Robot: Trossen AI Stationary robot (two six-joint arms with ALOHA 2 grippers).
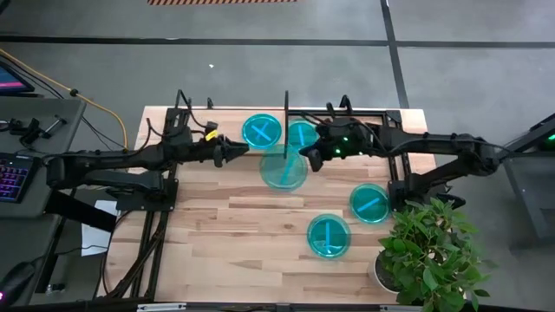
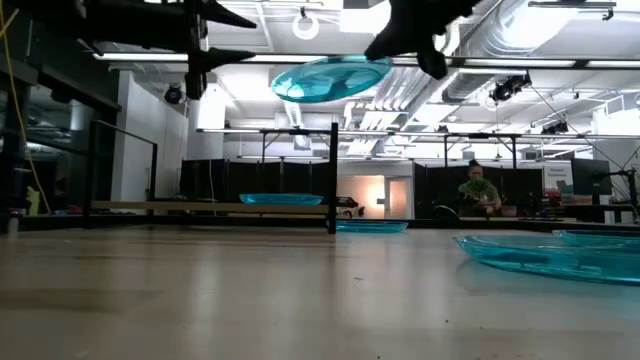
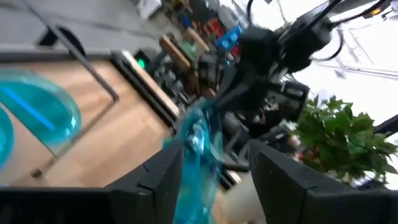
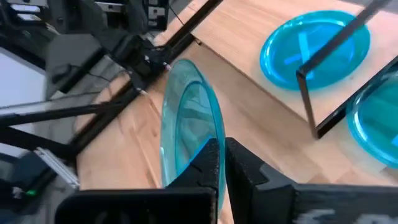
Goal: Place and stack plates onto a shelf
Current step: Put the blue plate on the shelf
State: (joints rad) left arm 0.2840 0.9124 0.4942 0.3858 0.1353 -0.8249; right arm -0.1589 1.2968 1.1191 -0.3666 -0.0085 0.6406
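My right gripper [image 1: 305, 156] [image 4: 225, 158] is shut on a cyan plate [image 1: 284, 169] [image 2: 330, 78], which it holds in the air in front of the shelf's black divider [image 2: 333, 178]. My left gripper [image 1: 239, 151] [image 3: 214, 180] is open and level with that plate, just short of its left rim. One plate lies flat on the shelf board [image 2: 180, 207], left of the divider, and one [image 1: 301, 134] on the tabletop right of it. Two more plates [image 1: 370, 204] [image 1: 329, 236] lie flat on the tabletop. My right gripper pinches the plate's rim [image 4: 208, 134] on its right side between the two fingers. The fingers come in at a downward slant from the table's right. The plate is lifted clear, well above the shelf, and lies nearly flat with a slight tilt.
A potted plant [image 1: 429, 247] stands at the table's near right corner, close to the two loose plates. A keyboard [image 1: 13, 178] and cables sit off the table to the left. The near left of the tabletop [image 1: 225, 234] is bare wood.
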